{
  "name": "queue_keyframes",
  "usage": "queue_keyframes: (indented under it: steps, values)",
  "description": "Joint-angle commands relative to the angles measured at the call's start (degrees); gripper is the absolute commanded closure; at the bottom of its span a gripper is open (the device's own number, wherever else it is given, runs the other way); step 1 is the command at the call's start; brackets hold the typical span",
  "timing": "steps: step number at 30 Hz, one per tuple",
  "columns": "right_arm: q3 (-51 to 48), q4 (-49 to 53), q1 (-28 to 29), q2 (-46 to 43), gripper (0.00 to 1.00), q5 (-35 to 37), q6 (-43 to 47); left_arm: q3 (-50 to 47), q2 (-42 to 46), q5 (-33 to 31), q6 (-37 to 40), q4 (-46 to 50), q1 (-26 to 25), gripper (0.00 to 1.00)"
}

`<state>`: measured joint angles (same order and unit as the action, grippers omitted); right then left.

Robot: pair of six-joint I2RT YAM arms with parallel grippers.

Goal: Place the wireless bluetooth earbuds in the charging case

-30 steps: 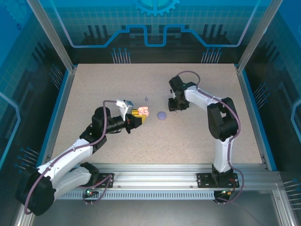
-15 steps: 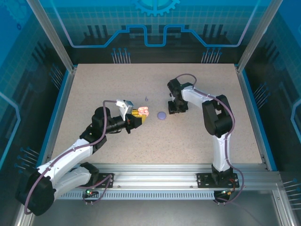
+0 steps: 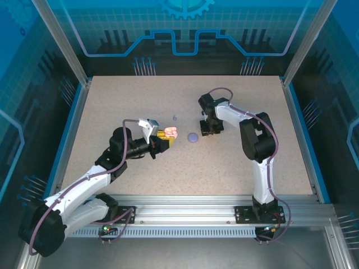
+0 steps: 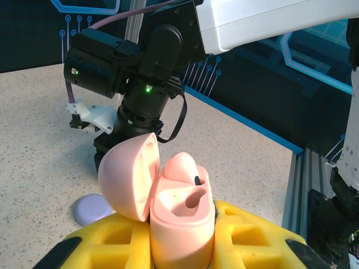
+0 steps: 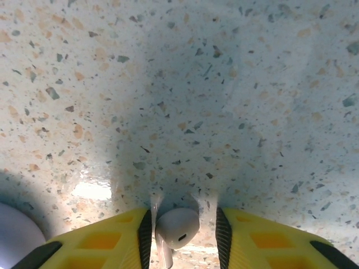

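Note:
My left gripper (image 3: 166,135) is shut on the pink charging case (image 4: 180,216) and holds it upright with the lid swung open to the left. One pale pink earbud (image 4: 182,166) sits in the case's far socket, and the near socket is bare. Down on the table, my right gripper (image 5: 183,219) stands open around a pale earbud (image 5: 177,227). That bud lies against the left pad, with a gap to the right pad. In the top view the right gripper (image 3: 208,130) stands just right of a lilac case (image 3: 192,137). A tiny lilac bud (image 3: 174,117) lies further back.
The lilac case (image 4: 92,208) lies shut on the speckled table (image 3: 140,101), between the two grippers. The right arm's wrist (image 4: 134,67) stands close behind the pink case. Blue rails and glass walls ring the table.
The right gripper has come down a little, closer to the table. The left arm and the pink case have not moved.

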<state>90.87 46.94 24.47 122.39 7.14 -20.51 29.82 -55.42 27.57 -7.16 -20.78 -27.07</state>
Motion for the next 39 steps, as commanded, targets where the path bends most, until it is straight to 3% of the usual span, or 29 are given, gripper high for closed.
queue_keyframes:
  steps: [1,14,30,39]
  values:
    - [0.5,0.6,1.1,3.0,0.67,0.0,-0.4,-0.6,1.2,-1.0,1.1,0.0,-0.4,1.0]
    - [-0.6,-0.4,0.7,2.9,0.77,1.3,-0.6,-1.0,1.9,-1.2,1.1,0.3,-0.3,1.0]
    - [-12.2,-11.5,-2.4,-8.8,0.79,-2.6,-2.9,-0.9,0.6,-1.2,1.2,0.2,-0.3,1.0]
    - [-21.0,-21.3,-4.3,-16.5,0.8,-7.4,-4.5,-0.1,-5.9,-1.9,-1.5,-3.8,-0.6,1.0]
